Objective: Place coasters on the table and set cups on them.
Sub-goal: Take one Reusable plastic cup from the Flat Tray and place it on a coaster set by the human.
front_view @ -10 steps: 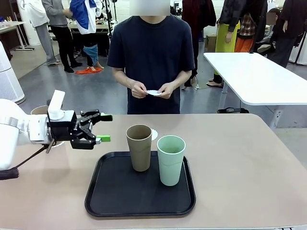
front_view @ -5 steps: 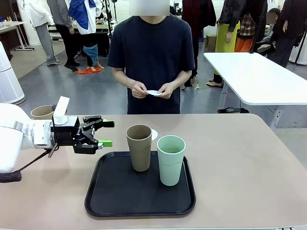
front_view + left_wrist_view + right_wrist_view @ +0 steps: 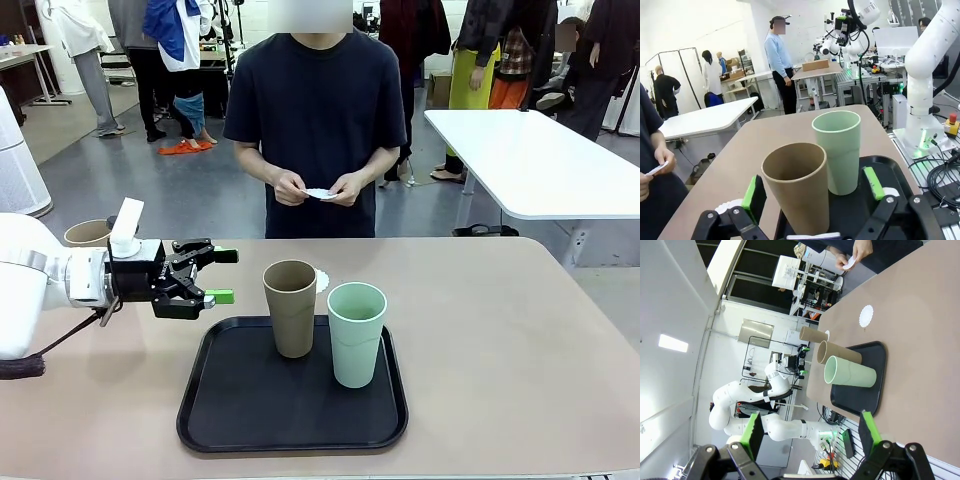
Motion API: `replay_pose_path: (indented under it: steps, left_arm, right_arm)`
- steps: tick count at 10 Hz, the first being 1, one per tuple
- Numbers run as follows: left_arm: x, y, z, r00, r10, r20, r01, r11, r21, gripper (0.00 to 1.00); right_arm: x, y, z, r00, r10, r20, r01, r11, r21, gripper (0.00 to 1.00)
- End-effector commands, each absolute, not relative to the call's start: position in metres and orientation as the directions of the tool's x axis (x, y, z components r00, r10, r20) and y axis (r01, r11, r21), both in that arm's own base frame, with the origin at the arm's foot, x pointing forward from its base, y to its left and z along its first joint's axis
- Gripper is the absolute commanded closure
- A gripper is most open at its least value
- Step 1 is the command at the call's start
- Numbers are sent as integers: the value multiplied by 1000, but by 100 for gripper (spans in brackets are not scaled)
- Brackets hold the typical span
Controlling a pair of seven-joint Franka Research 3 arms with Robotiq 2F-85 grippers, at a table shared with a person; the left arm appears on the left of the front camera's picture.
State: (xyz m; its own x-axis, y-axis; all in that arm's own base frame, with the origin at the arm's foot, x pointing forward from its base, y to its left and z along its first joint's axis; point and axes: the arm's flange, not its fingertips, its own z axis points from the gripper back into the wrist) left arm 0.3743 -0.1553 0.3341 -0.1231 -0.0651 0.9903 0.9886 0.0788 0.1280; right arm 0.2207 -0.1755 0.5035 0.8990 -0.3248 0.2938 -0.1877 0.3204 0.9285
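Note:
A tan cup (image 3: 290, 308) and a mint green cup (image 3: 356, 333) stand upright on the black tray (image 3: 292, 405). My left gripper (image 3: 222, 276) hovers open just left of the tan cup, at about its rim height. In the left wrist view the tan cup (image 3: 797, 192) stands ahead between the green pads (image 3: 754, 192), with the mint cup (image 3: 838, 150) behind it. A second tan cup (image 3: 88, 233) stands behind my left arm, its base hidden. One coaster (image 3: 321, 280) lies on the table (image 3: 500, 330) behind the tray. The person holds another coaster (image 3: 320, 193). My right gripper (image 3: 809, 428) is open, off the table.
The person stands at the far edge, both hands (image 3: 345, 188) at waist height. A white-topped table (image 3: 540, 160) stands at the back right. The right half of the beige table is bare. In the right wrist view the coaster (image 3: 866, 316) lies beyond the tray (image 3: 875, 385).
My left arm has dropped slightly and settled, uncovering the tan cup behind it. Cups, tray and the person's hands have stayed put.

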Motion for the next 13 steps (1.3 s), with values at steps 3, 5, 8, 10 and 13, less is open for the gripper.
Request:
replay_pose_path:
  steps: [3, 5, 8, 10, 13]
  left_arm:
    - [369, -160, 334, 162, -80, 984, 983, 104, -153, 0]
    - [375, -162, 331, 167, -171, 971, 981, 129, -146, 0]
    - [390, -176, 307, 139, -278, 950, 982, 163, -96, 0]
    - [397, -187, 288, 63, -356, 932, 984, 179, 2, 0]
    - [402, -189, 271, -85, -365, 927, 988, 88, 126, 0]
  right_arm:
    - [222, -174, 503, 894, -339, 293, -187, 312, 931, 0]
    - [222, -174, 503, 894, -339, 293, -187, 312, 931, 0]
    - [222, -174, 503, 894, -339, 293, -187, 312, 931, 0]
    - [222, -174, 503, 894, -339, 293, -187, 312, 931, 0]
    - [222, -174, 503, 894, -339, 293, -187, 312, 931, 0]
